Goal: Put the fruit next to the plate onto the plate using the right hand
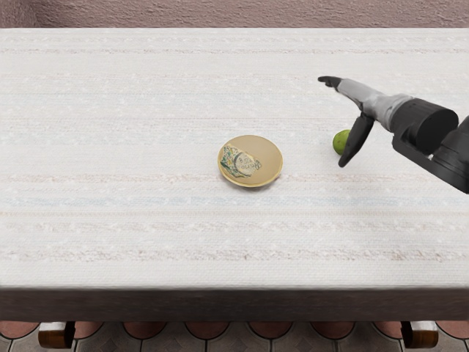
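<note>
We see a big table [146, 227] with a pale cloth over it. It fills most of the view.

Our right arm [429, 130] comes in from the right edge. No left arm shows, so the right one is the only arm near the job.

The plate [264, 152] sits near the middle of the table. It is round and tan, with a picture painted on it. Nothing lies on it yet.

Our right hand [364, 103] is open and holds nothing. Some fingers point left, away from the arm. One dark finger [353, 143] hangs down toward the table.

The small green fruit [338, 140], maybe a lime, lies on the cloth to the right of the plate, with a bare strip of cloth between them. It is just under our hand, right beside the hanging finger, which hides its right edge. We cannot tell if they touch.

The fruit is round, so no side is the long one. We think the hand only needs to drop a little and close around it. Then it must carry the fruit left to the plate.
</note>
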